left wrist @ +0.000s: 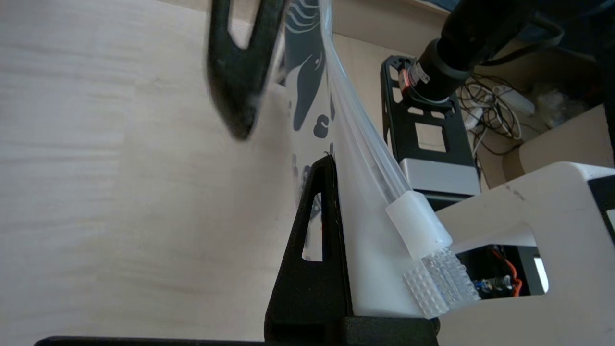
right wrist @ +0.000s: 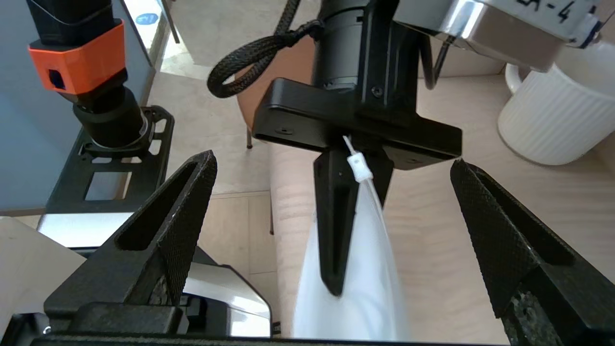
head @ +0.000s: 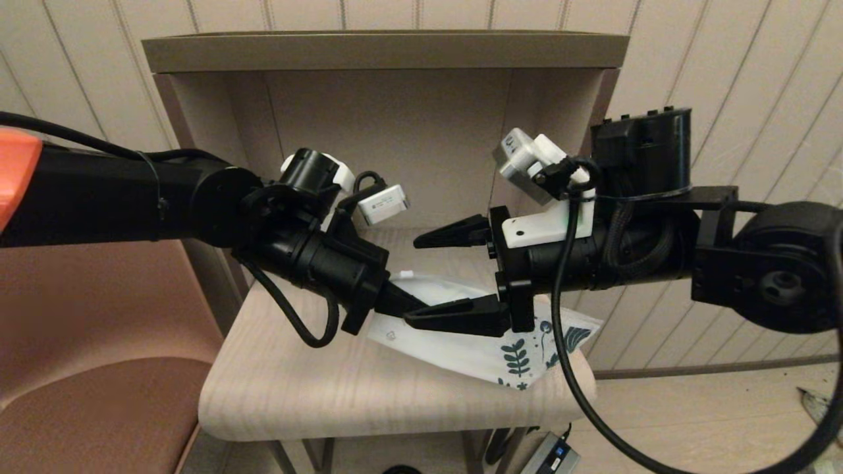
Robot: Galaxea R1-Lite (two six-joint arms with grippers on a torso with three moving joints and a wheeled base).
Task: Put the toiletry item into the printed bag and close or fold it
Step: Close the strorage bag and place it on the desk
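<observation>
The printed bag (head: 461,345) lies on the pale wooden table (head: 296,382), its teal leaf prints at the right end. My left gripper (head: 411,304) is shut on the bag's plain white end, which is pinched by the zip edge (left wrist: 365,144) and lifted a little. The white zip slider (right wrist: 358,166) sits right at the left fingers (right wrist: 336,230). My right gripper (head: 413,281) hangs wide open facing the left one, one finger above the bag and one low beside it, holding nothing. The toiletry item is not in view.
A white ribbed mug (right wrist: 552,120) stands on the table behind the left gripper. The table sits inside a beige alcove (head: 395,118) with side walls. A brown seat (head: 85,408) is at the left. Cables and a grey box (head: 553,454) lie on the floor.
</observation>
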